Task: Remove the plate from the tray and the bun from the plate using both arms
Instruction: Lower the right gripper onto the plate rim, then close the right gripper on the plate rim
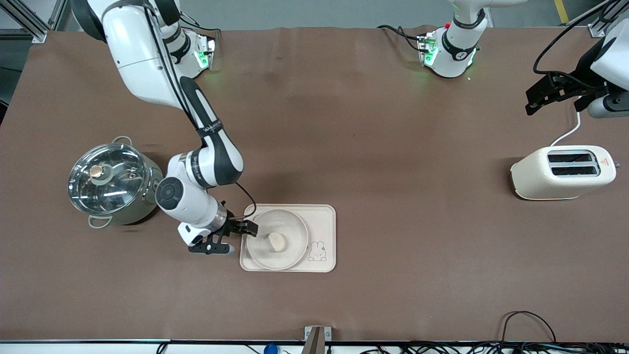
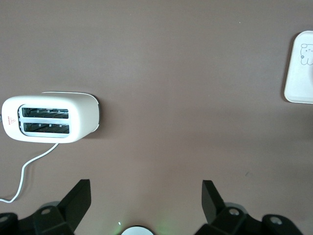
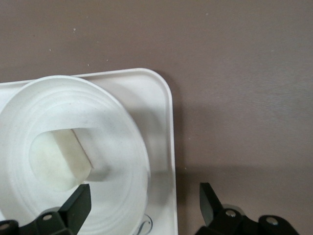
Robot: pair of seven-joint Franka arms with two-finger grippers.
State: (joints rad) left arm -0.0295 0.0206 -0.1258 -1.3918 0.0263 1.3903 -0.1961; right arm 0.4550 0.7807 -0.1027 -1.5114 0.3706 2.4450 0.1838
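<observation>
The plate [image 1: 276,239] sits on the tray [image 1: 322,216], at the end of the tray toward the right arm, and the little bun [image 1: 276,242] lies in the middle of the plate. The tray rests on the brown surface [image 1: 393,147], closer to the front camera than the pot [image 1: 114,182] and the toaster [image 1: 562,172]. The right gripper [image 1: 241,230] is low by the plate's rim, with its fingers spread wide and nothing in them. The left gripper [image 1: 553,93] waits up in the air over the surface near the toaster, wide open too and empty. The plate looks hard and smooth, so it may slip, and it could crack if dropped. I think the best place to take it is the raised rim, one finger inside and one outside. The bun looks soft and very light, so it should be pinched gently at its sides and not squashed.
</observation>
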